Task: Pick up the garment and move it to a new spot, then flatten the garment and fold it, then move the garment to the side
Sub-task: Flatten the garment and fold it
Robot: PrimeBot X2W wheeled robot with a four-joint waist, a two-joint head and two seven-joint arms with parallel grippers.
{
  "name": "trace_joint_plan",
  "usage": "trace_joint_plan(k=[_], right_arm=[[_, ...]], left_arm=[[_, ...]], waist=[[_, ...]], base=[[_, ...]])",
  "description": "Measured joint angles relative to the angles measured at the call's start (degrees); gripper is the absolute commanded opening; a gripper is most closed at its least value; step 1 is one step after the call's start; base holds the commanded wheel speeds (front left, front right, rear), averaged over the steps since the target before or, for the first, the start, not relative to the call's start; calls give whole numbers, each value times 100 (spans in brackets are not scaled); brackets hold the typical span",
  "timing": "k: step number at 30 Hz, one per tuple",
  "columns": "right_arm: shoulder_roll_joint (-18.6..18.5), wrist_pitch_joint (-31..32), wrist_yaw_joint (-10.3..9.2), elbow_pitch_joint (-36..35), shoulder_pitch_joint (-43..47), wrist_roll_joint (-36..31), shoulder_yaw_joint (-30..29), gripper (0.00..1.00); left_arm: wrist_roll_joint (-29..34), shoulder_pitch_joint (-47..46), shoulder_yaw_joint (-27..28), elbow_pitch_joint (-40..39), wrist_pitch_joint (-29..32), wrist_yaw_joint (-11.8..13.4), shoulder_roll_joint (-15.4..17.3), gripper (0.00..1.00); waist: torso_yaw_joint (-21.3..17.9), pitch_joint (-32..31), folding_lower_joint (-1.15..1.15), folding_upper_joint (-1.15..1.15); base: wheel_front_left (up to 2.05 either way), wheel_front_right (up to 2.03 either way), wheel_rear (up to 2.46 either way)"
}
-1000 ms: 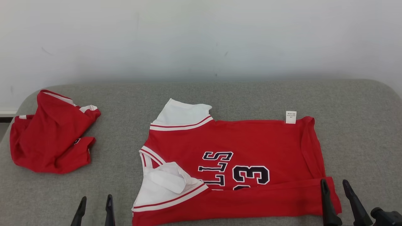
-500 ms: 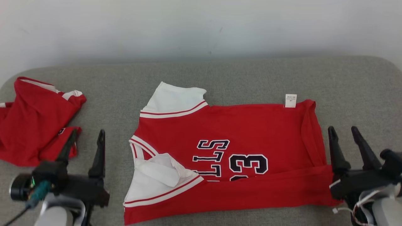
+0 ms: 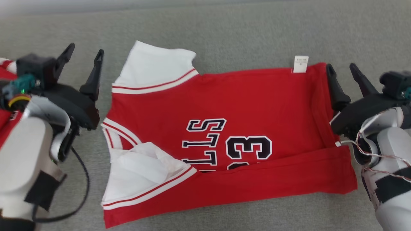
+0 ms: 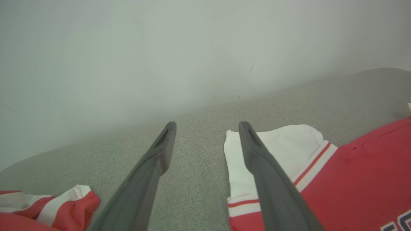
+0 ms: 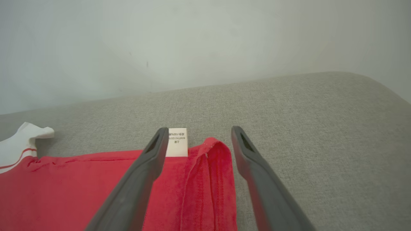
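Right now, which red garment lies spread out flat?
The jersey printed 23; the other red garment is bunched up at the robot's left.

Readable marks, head view. On the red jersey we read dark block letters with a white outline, lying sideways: S, then L, L running toward 6 o'clock. The next letter is cut off by a fold of the cloth.

At 3 o'clock of these stands a digit 3 in the same style. A second digit toward 6 o'clock is mostly covered; we cannot read it.

White tag on the jersey's 1 o'clock edge: printed lines, too small to read, in the right wrist view too.
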Motion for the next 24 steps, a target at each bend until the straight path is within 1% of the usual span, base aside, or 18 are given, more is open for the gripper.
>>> trace_joint_plan(k=[3, 8, 14, 16, 19, 24], right_arm=[[77, 93, 0, 328, -328, 56, 134, 100], [263, 101, 0, 655, -715, 189, 383, 100], [474, 96, 0, 950, -1096, 426, 710, 100], [535, 92, 0, 1031, -1212, 471, 813, 100], [570, 67, 0, 1152, -1374, 567, 964, 100], [611, -26, 0, 1293, -1552, 720, 1188, 100]], left_arm=[[-227, -476, -393, 282, 152, -2, 168, 100], [-538, -1122, -927, 842, 398, -2, 274, 100], [-865, -1690, -1377, 1422, 609, -2, 386, 100], [-1015, -1842, -1450, 1616, 679, -2, 403, 100], [-1078, -2021, -1678, 1827, 753, -2, 403, 100], [-1354, -2226, -1919, 2059, 706, -2, 303, 100]], waist=[[-127, 220, 0, 0], [-348, 501, 0, 0], [-586, 748, -1, 0], [-652, 821, -1, 0], [-732, 937, -1, 0], [-825, 1088, -1, 0]], base=[[0, 0, 0], [0, 0, 0], [0, 0, 0], [0, 0, 0], [0, 0, 0], [0, 0, 0]])
